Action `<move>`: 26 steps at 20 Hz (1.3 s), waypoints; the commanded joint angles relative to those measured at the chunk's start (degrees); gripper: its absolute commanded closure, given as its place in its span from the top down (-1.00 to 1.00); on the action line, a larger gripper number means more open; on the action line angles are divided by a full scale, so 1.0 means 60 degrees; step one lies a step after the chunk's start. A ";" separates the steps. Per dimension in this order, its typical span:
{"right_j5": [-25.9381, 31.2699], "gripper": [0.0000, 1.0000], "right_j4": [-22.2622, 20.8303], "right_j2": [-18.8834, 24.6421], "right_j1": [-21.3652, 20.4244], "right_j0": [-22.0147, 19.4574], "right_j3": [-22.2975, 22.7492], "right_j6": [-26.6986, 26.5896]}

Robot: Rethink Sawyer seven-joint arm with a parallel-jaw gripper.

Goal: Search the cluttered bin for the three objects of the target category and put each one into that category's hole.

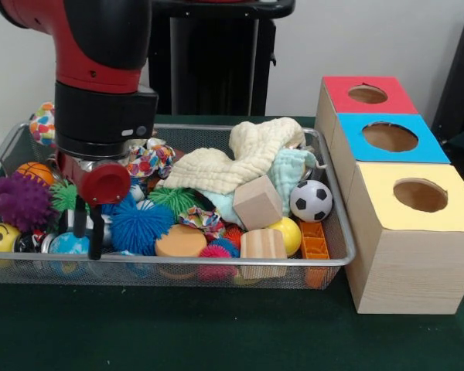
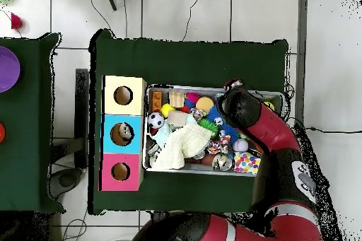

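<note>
Claw (image 1: 87,236) low in the bin's (image 1: 336,259) left end in the front view, black fingers (image 1: 96,232) pointing down among the spiky toys; they stand apart, but whether they pinch something cannot be told; the overhead view hides them under the arm. Target category not stated; three boxes stand just beside the bin, red (image 1: 367,94), blue (image 1: 390,137), yellow (image 1: 420,195), each with a round hole on top. Around the claw: purple puff (image 1: 19,202), blue spiky ball (image 1: 141,226), green spiky ball (image 1: 174,199); likely light, soft, squashy; spines give little grip, so judge best to close round the middle and squeeze through to the core. Soccer ball (image 1: 311,200) and yellow ball (image 1: 286,234) smooth, may roll or slip; take across the widest part. Wood cube (image 1: 257,202) and striped block (image 1: 263,244) stiff, flat-sided, easy on opposite faces. Cloths (image 1: 240,162) limp, draped over other pieces; pinch a fold.
</note>
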 commanded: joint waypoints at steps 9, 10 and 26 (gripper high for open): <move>-0.0632 1.00 -0.0014 0.1439 0.0352 -0.0448 0.1131 0.1486; -0.0628 1.00 0.0004 0.1461 0.0344 -0.0446 0.1174 0.1510; -0.0575 1.00 0.0025 0.1300 0.0115 -0.0363 0.1613 0.1548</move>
